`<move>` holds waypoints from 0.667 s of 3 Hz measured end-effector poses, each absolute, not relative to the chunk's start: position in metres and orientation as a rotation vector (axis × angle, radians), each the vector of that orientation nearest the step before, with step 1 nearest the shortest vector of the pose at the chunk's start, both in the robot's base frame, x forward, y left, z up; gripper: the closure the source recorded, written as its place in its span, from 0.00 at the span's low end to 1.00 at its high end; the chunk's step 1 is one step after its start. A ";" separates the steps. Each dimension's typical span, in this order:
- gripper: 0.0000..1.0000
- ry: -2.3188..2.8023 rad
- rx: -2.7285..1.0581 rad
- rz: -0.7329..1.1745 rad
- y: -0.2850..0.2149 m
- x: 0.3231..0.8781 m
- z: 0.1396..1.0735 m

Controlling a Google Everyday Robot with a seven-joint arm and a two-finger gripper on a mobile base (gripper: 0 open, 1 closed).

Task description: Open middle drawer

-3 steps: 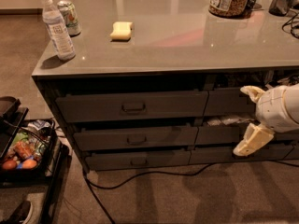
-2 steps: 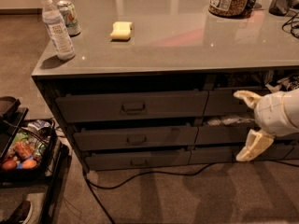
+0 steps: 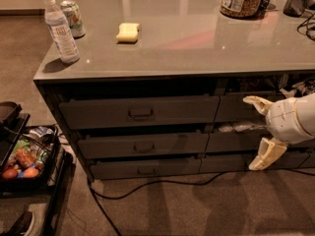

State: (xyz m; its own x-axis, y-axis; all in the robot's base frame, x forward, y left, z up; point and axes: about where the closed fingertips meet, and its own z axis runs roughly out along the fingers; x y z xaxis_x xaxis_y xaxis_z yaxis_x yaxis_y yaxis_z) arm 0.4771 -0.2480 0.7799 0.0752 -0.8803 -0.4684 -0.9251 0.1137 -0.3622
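The big grey worktop (image 3: 197, 48) filled the top of the frame, and dark drawers sat under it in the middle. On the left side were three drawers, one over the other. The top drawer (image 3: 98, 114) was the tallest. The middle drawer (image 3: 108, 146) sat just under it, a little left of the frame's centre, and it looked shut or nearly shut. The bottom drawer (image 3: 113, 170) was the thinnest.

The pincer (image 3: 261, 131) hung at the right edge of the frame, in front of the right-hand drawers. Its two fingers were spread wide and it held nothing. It was well apart from the middle drawer.

Here is what could go wrong. The three drawers looked much alike and sat close together, so the pincer could go too high or too low and pull the wrong one. It could also catch a right-hand drawer, since those were nearest. A cable (image 3: 162, 183) lay on the floor in front of the drawers, and the robot's base could roll over it or drag it.

The bottle (image 3: 59, 31) stood tall near the worktop's left edge, in the upper left of the frame. A hard tug or bump could knock it over.

The handle (image 3: 143, 147) was small. The fingers could slip off it, or close beside it and grab only air.
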 end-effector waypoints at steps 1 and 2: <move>0.00 1.815 -1.732 0.175 -0.237 0.486 0.739; 0.00 1.731 -1.786 0.371 -0.207 0.496 0.686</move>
State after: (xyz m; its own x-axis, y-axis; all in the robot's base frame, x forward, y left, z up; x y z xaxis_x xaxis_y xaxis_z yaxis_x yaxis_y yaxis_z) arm 0.4963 -0.2067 0.6857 0.1027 -0.7984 -0.5933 -0.9715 0.0476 -0.2323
